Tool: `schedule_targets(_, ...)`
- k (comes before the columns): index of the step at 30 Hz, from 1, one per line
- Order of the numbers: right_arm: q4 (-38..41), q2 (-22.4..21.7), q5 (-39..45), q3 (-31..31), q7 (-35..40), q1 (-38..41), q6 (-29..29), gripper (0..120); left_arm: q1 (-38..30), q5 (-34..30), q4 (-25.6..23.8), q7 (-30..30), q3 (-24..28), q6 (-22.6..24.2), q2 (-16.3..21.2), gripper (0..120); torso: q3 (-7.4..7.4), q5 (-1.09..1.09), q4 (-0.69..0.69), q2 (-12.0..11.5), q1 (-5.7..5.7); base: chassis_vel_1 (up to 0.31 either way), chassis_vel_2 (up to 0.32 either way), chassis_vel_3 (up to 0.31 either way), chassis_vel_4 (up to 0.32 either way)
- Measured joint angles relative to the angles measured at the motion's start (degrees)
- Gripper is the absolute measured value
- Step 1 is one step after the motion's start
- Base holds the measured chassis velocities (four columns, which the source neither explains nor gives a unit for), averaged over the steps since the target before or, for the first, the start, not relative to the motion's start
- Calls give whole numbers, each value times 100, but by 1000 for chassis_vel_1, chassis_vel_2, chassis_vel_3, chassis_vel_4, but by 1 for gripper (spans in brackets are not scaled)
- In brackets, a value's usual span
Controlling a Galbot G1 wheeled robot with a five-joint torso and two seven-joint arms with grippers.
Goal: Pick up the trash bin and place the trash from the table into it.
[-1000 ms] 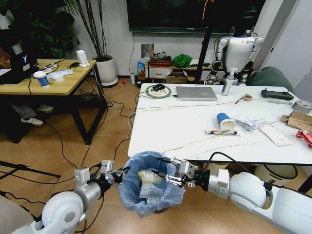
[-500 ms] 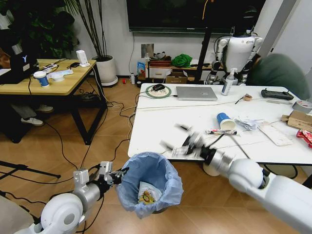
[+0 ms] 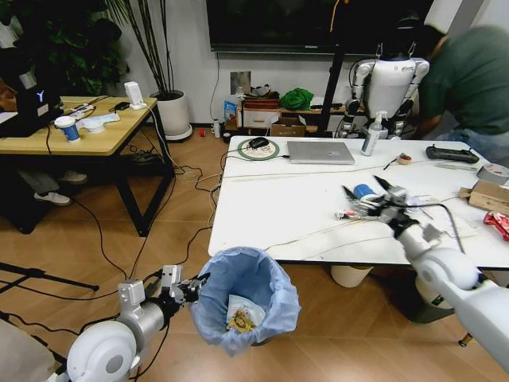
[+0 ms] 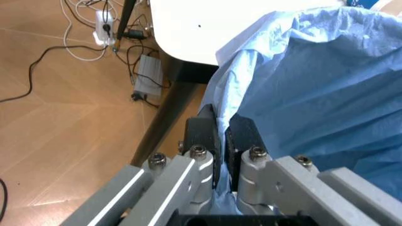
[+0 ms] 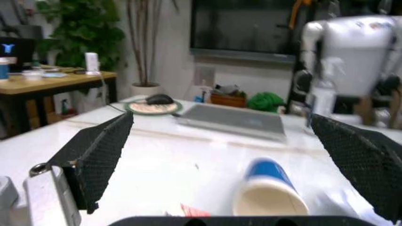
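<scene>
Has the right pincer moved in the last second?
Yes. The right pincer was over the bin beside the table's near edge; now it is up over the tabletop, open, at the blue cup.

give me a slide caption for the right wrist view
Open right gripper lined up on the tipped blue paper cup on the white table.
</scene>
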Motion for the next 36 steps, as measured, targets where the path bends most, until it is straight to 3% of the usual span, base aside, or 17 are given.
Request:
schedule_targets(6, 304, 740, -269, 1088, -227, -1336, 57, 100, 100, 55, -43, 2, -36, -13, -21, 0, -1, -1, 1, 0, -1, 0, 0, 0, 0)
schedule_targets(12, 477, 996, -294, 1561, -442, -1656, 142, 100, 159, 79, -128, 6, -36, -15, 3, 0, -1, -3, 1, 0, -1, 0, 0, 0, 0)
schedule_targets(23, 613, 1223, -389, 1871, -586, -1833, 201, 100, 303, 212, -250, 55, -56, -42, 2, 0, 0, -4, 2, 1, 0, -42, -22, 35, 41)
schedule_targets(36, 735, 1243, -423, 2011, -644, -1998, 246, 100, 336, 268, -294, 76, -51, -52, 5, 0, 0, 0, 1, 1, 0, -173, -180, 166, 168)
